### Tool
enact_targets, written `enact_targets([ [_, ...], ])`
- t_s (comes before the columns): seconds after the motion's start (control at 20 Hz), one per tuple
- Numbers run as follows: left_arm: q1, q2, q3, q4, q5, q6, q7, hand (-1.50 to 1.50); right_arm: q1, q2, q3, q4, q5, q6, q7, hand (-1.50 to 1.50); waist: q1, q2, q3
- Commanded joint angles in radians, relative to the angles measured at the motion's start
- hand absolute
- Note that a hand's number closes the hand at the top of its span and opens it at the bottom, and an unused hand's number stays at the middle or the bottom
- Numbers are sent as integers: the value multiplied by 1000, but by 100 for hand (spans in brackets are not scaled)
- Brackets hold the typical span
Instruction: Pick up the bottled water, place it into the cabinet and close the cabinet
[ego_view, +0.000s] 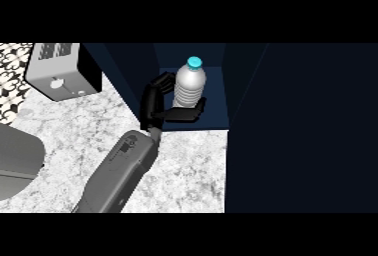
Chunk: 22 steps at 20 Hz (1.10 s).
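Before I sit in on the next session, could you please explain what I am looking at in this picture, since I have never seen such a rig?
This one picture is taken as from the robot's head, looking steeply down at a kitchen counter of speckled pale stone. The grey tube rising from the lower edge is the robot's forearm. It ends in the black left hand, which has fingers and a thumb. These are curled round the bottled water, a clear bottle with a blue cap that stands upright inside the open dark blue cabinet. The right hand is out of view. At the upper left of the counter stands a pale boxy appliance, perhaps a toaster. The grey rounded shape at the left edge is cut off, so I cannot name it.
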Motion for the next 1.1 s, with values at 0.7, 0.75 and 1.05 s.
enact_targets([
  [0.7, -339, 0, 108, 523, 131, 22, -188, 150, 4, 23, 31, -95, -72, 20, 42, -150, -40, 13, 0],
  [0.75, -371, 0, 99, 533, 124, 32, -168, 150, 11, 3, -6, -100, -119, 9, 50, -150, -34, 11, 0],
  [1.05, -465, 36, 114, 665, 88, 22, -188, -150, 12, 40, 44, -114, -72, 14, 36, -150, -49, 19, -1],
])
